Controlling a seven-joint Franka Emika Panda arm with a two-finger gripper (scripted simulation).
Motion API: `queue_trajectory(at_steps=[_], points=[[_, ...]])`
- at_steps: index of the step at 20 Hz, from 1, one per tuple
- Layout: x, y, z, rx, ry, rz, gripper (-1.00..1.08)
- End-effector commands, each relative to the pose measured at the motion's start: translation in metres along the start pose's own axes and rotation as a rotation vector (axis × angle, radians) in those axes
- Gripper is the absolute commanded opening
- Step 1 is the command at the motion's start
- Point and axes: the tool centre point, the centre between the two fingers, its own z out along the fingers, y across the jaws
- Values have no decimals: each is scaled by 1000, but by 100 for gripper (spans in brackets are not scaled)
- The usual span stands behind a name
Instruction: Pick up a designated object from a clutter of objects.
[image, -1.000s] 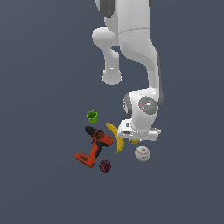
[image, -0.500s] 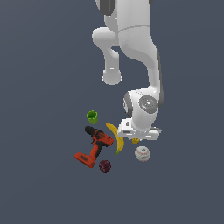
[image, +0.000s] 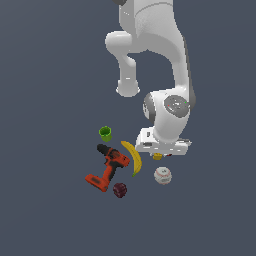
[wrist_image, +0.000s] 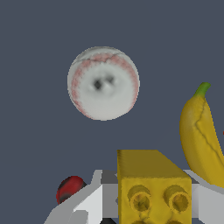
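Observation:
The yellow brick (wrist_image: 153, 188), small and blocky with studs, sits between my gripper (wrist_image: 151, 199)'s two white fingers (wrist_image: 94, 197), which press on both its sides. In the exterior view the brick (image: 157, 156) shows just under the white hand, where my gripper (image: 159, 154) holds it. The white baseball (image: 162, 175) lies close below it in that view and also shows in the wrist view (wrist_image: 103, 83). The banana (image: 132, 157) lies to the exterior view's left of the hand and also shows in the wrist view (wrist_image: 203, 135).
An orange-red and black power drill (image: 107, 167), a green cup (image: 105, 133) and a dark plum (image: 119, 190) lie further to the exterior view's left. A red screwdriver handle (wrist_image: 70, 188) peeks out beside one finger. The floor is plain dark grey.
The hand has risen very slightly with the brick between its fingers. The other items have not moved.

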Motion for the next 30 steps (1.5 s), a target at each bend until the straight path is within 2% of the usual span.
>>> queue_trajectory(at_steps=[1, 21, 30], points=[[2, -1, -24, 0, 1, 0, -100], [26, -15, -242, 1, 1, 0, -100], [36, -19, -305, 1, 1, 0, -100]])
